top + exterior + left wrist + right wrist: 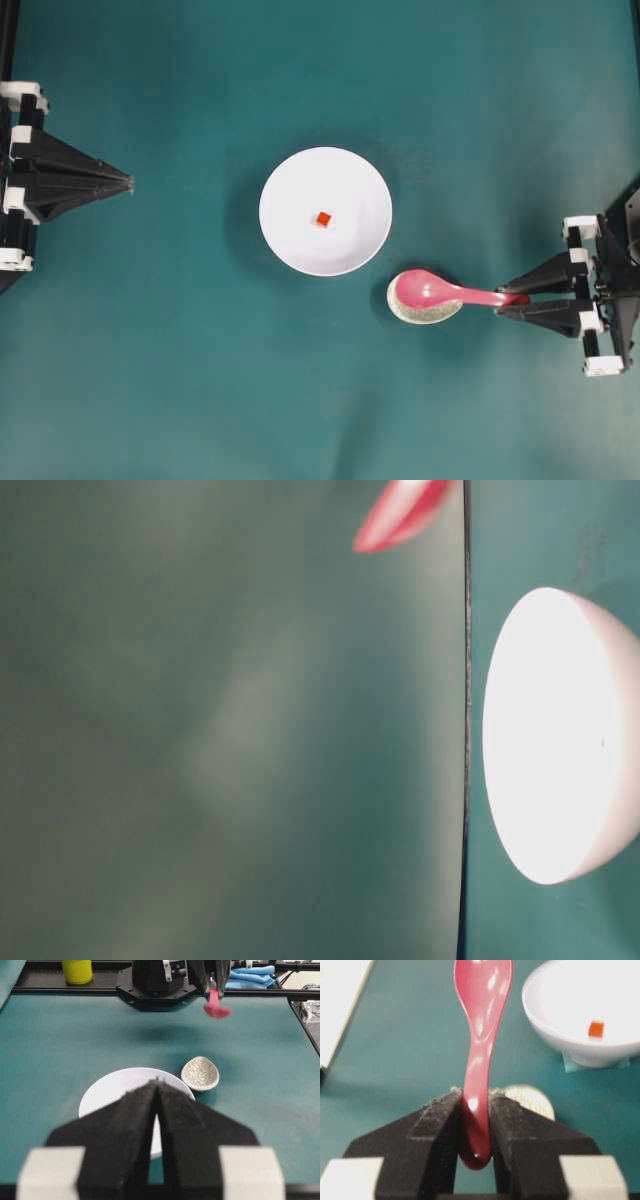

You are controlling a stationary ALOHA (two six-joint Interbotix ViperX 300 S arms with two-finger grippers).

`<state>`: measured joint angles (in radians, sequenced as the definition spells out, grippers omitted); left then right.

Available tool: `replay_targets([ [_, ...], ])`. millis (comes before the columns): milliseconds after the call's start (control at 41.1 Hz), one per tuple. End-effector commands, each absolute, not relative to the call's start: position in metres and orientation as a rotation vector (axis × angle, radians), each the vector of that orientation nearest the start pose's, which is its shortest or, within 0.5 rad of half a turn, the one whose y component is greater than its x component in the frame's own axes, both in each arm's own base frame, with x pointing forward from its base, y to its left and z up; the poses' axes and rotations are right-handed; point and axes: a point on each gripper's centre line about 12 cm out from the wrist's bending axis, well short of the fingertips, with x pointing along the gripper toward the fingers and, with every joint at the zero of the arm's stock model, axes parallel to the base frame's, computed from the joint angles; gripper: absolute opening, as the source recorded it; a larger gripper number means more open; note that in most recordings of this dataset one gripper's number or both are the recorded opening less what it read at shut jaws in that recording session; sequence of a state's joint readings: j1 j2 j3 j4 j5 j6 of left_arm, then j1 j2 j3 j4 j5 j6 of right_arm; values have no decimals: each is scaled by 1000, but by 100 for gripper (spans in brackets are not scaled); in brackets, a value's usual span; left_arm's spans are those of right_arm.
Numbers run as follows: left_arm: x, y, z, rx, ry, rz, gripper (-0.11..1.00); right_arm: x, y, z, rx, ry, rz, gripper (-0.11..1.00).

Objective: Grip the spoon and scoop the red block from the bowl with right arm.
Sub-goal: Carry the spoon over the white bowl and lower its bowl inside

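Observation:
The pink spoon (445, 291) hangs in the air with its handle end clamped in my right gripper (512, 299). Its scoop hovers above the small speckled dish. In the right wrist view the spoon (481, 1050) runs straight up out of the right gripper (475, 1095), both pads pressing its handle. The white bowl (285, 190) sits mid-table, left of the spoon, with the red block (323, 219) lying near its centre; bowl (555, 1015) and block (596, 1029) also show at the upper right of that view. My left gripper (128, 182) rests far left, shut and empty.
A small crackled grey-white dish (425, 310) lies just below and right of the bowl, under the spoon's scoop; it appears as an empty dish (200, 1073) in the left wrist view. A yellow cup (77, 971) and blue cloth (250, 977) sit beyond the table's far edge.

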<state>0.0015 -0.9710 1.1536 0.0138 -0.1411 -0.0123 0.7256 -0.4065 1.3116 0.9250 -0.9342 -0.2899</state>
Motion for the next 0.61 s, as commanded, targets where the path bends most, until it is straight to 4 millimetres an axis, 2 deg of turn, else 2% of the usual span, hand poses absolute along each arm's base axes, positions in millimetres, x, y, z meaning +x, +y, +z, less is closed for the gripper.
replay_targets([
  [0,201,0,299,4,9,-1,0,216,85,192,266,131,7,24],
  [219,201,0,299,4,9,-1,0,231,78,233,345,85,8,24],
  [389,201,0,299,4,9,-1,0,244,62,266,429,71,-7,24],
  [584,201,0,299,4,9,-1,0,257,50,283,476,142,9,24],
])
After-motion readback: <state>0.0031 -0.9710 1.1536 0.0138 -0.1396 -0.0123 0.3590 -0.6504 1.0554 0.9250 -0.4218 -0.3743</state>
